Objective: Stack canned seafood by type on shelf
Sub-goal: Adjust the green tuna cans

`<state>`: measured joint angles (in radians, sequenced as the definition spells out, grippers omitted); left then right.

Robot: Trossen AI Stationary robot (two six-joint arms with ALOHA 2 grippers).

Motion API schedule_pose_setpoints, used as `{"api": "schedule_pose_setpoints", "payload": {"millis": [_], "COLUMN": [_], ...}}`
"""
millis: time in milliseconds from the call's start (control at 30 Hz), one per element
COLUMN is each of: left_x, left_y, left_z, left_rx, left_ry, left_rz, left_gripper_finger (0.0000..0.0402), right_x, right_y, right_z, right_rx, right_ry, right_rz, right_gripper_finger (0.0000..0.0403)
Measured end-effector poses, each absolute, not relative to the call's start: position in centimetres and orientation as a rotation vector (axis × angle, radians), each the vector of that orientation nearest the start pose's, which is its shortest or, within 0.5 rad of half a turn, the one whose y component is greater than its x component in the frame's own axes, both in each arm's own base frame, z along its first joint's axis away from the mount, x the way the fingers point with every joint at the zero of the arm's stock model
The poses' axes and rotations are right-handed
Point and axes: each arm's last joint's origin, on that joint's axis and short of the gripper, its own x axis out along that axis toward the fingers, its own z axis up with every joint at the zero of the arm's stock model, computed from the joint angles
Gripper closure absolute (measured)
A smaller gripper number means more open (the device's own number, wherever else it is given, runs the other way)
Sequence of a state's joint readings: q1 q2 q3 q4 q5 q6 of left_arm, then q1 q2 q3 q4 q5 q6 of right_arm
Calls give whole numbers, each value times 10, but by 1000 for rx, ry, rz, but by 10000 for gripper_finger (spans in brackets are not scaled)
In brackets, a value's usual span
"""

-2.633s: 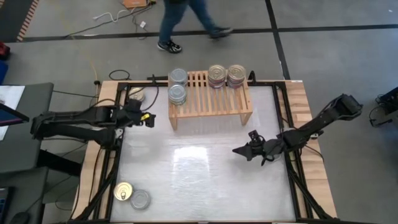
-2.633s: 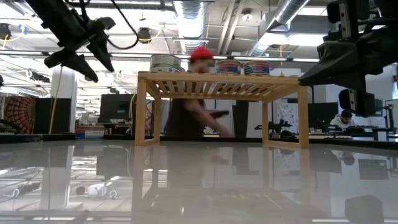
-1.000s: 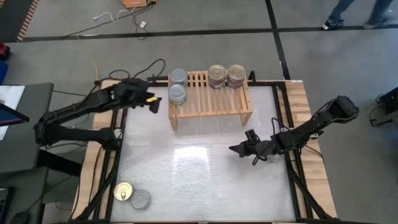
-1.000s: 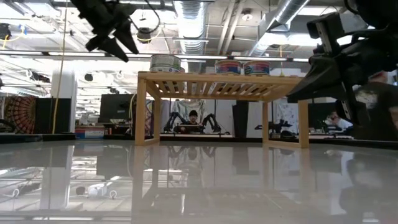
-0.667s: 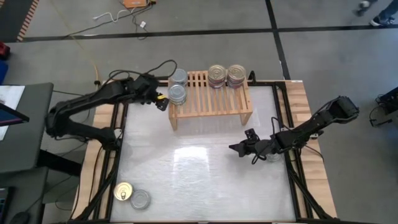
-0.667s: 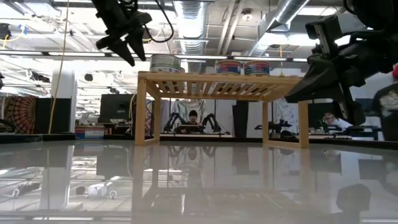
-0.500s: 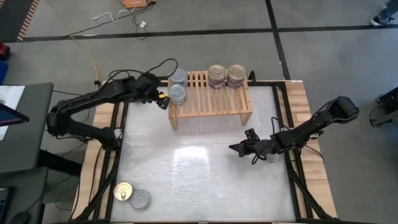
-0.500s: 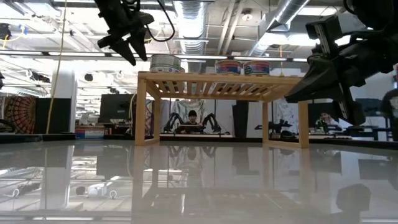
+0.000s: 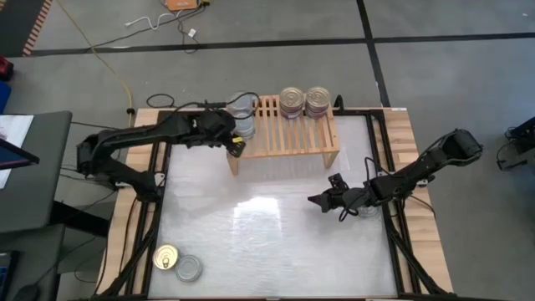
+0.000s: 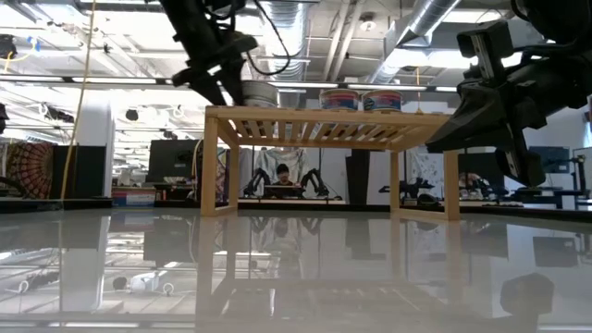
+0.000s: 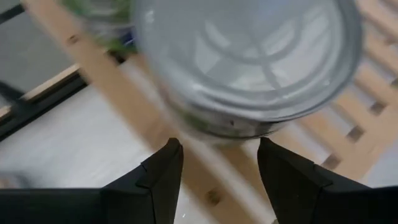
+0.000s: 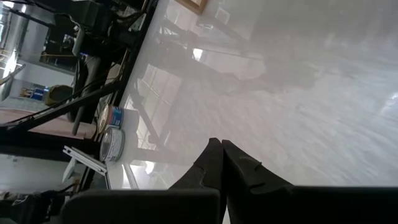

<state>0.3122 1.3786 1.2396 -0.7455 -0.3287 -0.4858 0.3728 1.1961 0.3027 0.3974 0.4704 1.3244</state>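
Left gripper (image 11: 219,163) parted beside a silver-topped tin (image 11: 249,62) (label unreadable) — right gripper (image 9: 318,201) clenched, empty.

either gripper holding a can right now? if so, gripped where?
No. The left gripper is open, its fingers just short of a silver-topped can on the shelf. The right gripper is shut on nothing, over the table.

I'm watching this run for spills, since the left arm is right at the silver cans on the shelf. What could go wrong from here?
1. The left hand, empty, hangs open just beside the silver cans at the shelf's end. Coming in off-centre, it may knock the stack off the edge.
2. Two cans still lie at the table's near left corner. The right hand, shut over the table, may not reach them.
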Motion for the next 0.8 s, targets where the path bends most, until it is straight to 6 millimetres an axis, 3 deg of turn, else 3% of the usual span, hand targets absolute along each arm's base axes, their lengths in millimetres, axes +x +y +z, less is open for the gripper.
{"api": "schedule_pose_setpoints", "payload": {"millis": [367, 800], "left_x": [291, 297], "left_y": [98, 105], "left_z": [316, 328], "left_rx": [-432, -355], "left_ry": [580, 454], "left_rz": [671, 668], "left_gripper_finger": [205, 205], "right_x": [197, 197], "right_y": [63, 63], "right_z": [151, 151], "right_rx": [1097, 1083], "right_ry": [313, 315], "right_rz": [-372, -369], "right_gripper_finger": [376, 375]}}
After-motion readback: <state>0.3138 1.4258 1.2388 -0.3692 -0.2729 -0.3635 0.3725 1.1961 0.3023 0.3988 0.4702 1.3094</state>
